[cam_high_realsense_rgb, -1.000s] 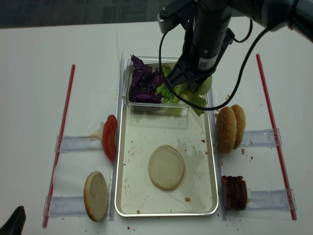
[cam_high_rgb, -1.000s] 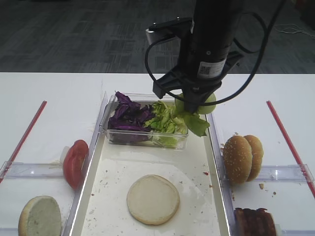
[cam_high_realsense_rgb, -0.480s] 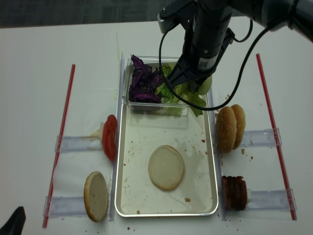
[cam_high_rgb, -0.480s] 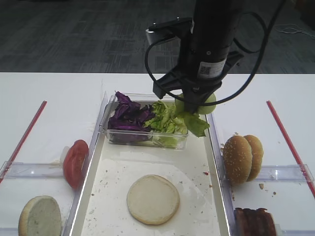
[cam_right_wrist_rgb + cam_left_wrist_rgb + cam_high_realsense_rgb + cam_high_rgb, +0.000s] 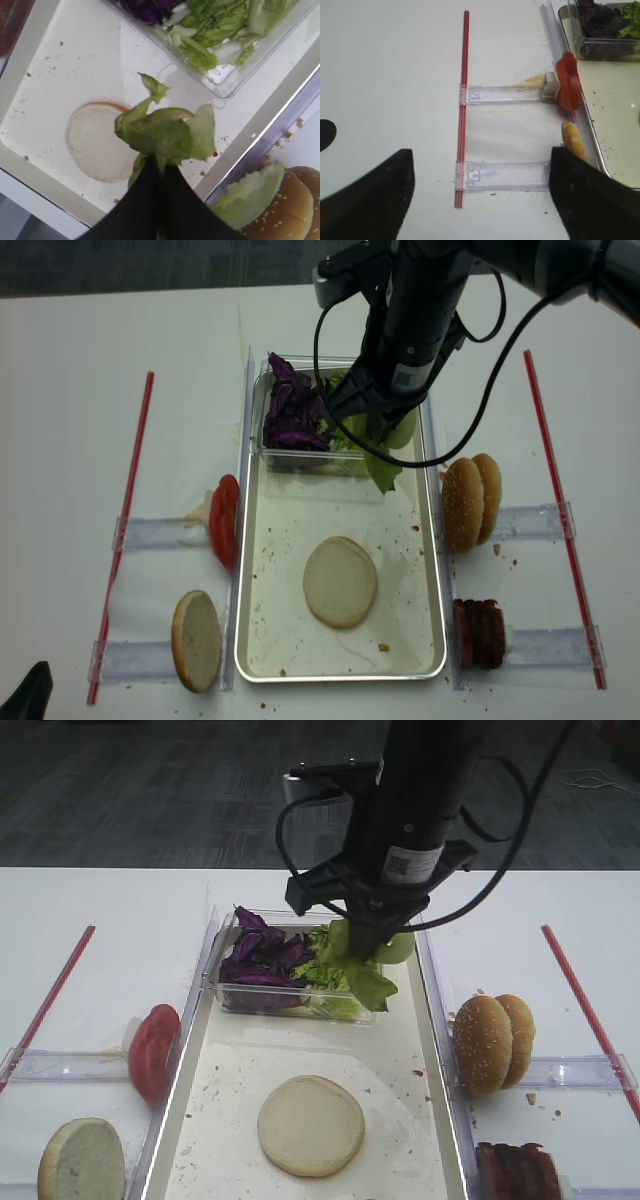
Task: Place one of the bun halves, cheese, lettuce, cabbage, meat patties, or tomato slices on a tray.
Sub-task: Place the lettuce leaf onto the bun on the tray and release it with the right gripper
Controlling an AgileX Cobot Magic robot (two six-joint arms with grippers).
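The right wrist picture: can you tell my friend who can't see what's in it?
The shut right gripper holds a lettuce leaf above the tray, where a bun half lies cut side up. Behind it is a clear tub of greens.

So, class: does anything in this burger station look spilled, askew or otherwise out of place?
Mostly tidy. The tray is speckled with crumbs around the bun half, and a few lie on the table by the sesame buns. One lettuce leaf hangs from the right gripper, over the tray.
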